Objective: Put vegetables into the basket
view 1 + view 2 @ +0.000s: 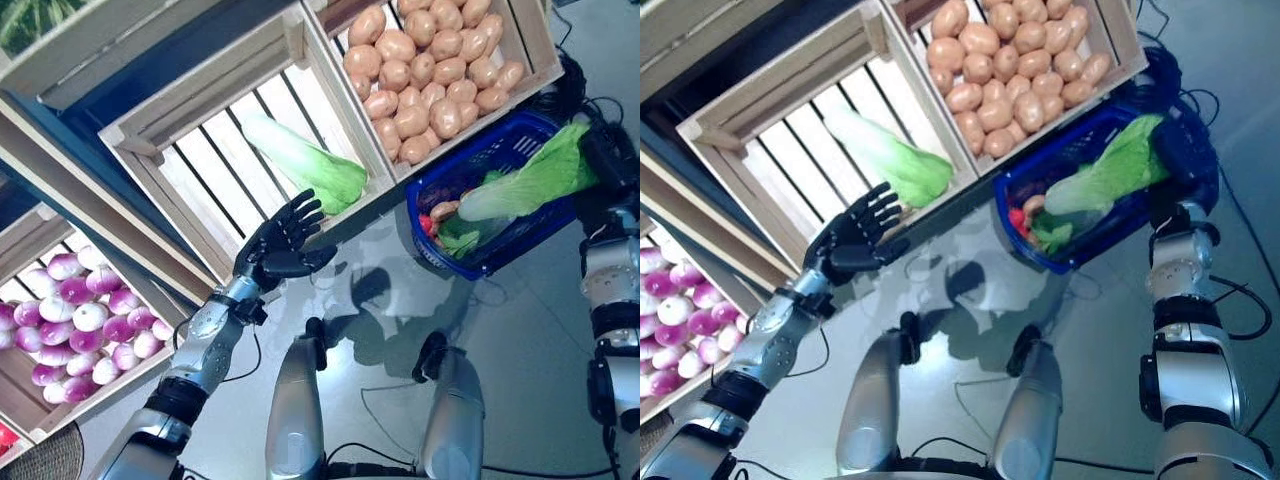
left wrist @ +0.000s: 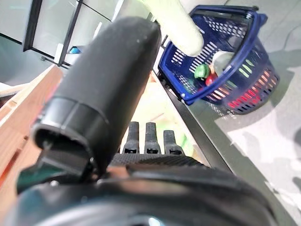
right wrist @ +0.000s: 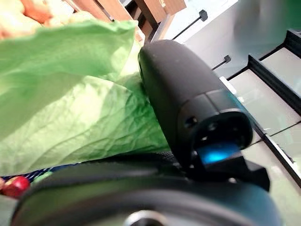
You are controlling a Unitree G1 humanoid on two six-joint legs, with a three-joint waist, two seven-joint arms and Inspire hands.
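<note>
A blue basket [image 1: 510, 255] stands on the floor below the crates and holds small red and green vegetables [image 1: 445, 215]. A napa cabbage [image 1: 530, 180] is held slanted above the basket in my right hand, stalk end over the opening. My right hand [image 1: 612, 160] is at its leafy end, and the thumb [image 3: 188, 103] presses onto the leaves [image 3: 70, 117]. A second napa cabbage [image 1: 305, 160] lies in the slatted wooden crate [image 1: 215, 165]. My left hand [image 1: 285, 240] hovers open at that crate's front edge, fingers pointing toward this cabbage, a short way from it.
A crate of potatoes [image 1: 430, 70] sits right beside the cabbage crate, just above the basket. A crate of purple-and-white turnips [image 1: 70, 320] is at the lower left. The crates' wooden rims stand between my left hand and the vegetables.
</note>
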